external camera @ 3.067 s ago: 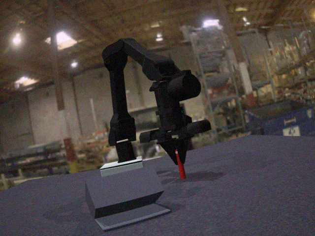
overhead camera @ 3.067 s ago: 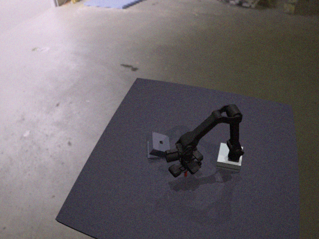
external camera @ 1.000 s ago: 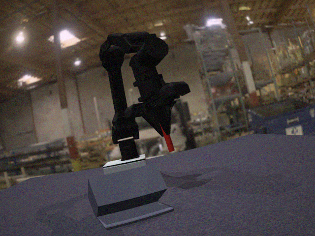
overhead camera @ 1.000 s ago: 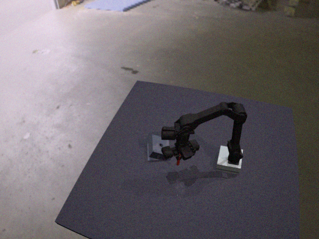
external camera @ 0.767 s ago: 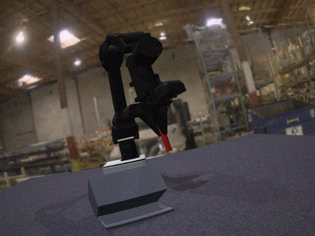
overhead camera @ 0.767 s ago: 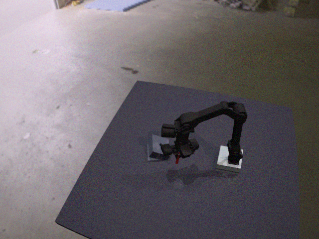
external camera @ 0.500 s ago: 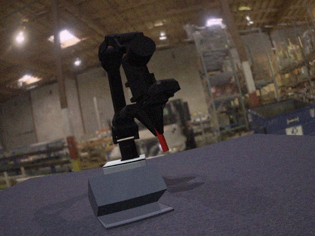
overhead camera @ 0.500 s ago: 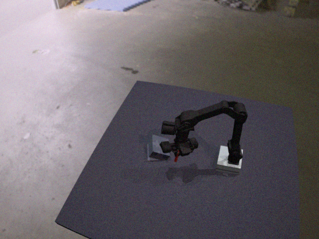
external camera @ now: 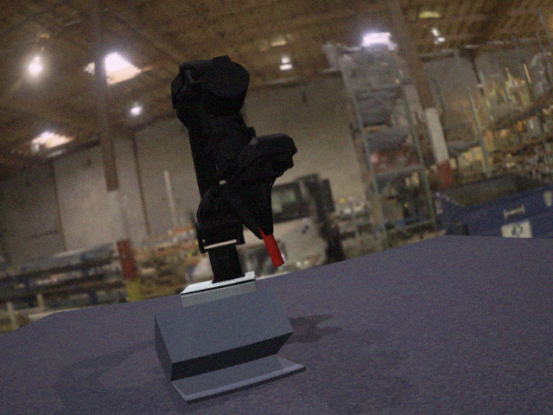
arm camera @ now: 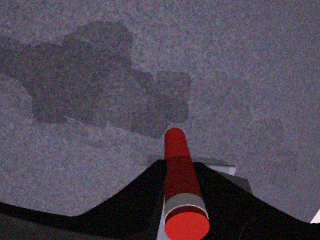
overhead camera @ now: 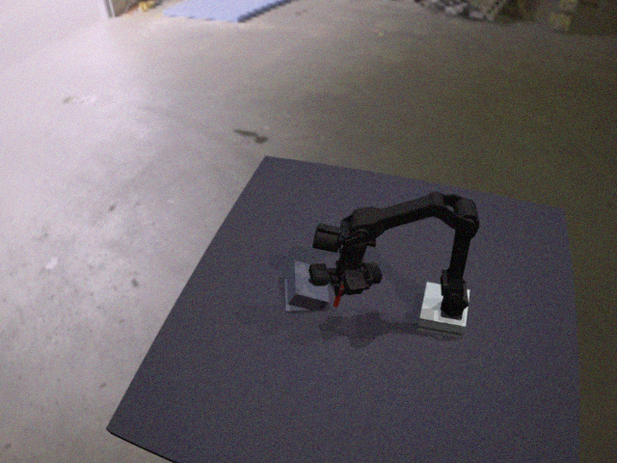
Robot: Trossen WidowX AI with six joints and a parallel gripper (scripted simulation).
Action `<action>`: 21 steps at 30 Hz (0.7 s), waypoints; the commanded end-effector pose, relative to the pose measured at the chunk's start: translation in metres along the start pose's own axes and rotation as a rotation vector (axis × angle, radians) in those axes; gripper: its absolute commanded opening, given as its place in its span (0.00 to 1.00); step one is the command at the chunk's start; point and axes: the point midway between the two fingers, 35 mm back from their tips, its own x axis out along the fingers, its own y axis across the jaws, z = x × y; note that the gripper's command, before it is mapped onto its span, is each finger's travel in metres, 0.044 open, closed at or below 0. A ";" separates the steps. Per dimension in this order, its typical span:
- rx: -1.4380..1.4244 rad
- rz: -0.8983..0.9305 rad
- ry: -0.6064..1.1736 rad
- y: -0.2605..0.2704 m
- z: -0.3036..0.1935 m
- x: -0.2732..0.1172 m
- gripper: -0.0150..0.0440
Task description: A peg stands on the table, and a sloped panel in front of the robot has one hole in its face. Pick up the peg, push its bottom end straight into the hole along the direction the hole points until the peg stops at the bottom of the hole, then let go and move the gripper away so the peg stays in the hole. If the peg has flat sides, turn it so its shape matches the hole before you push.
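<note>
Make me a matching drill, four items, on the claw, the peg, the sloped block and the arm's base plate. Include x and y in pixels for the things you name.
1. claw (overhead camera: 340, 288) (external camera: 267, 234) (arm camera: 178, 170)
2. peg (overhead camera: 337, 297) (external camera: 274, 251) (arm camera: 181, 175)
3. sloped block (overhead camera: 308, 287) (external camera: 223, 326)
4. base plate (overhead camera: 431, 301) (external camera: 193, 298)

A. white, under the arm
B. grey-blue, on the table (overhead camera: 249, 378) (external camera: 424, 312)
C. shut on something
D. red, held off the table

1-C; 2-D; 3-B; 4-A
</note>
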 end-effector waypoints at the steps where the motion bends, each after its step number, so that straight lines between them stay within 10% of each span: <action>1: 0.026 -0.017 -0.002 -0.001 -0.005 -0.001 0.25; 21: 0.133 -0.093 0.014 -0.002 -0.035 -0.010 0.25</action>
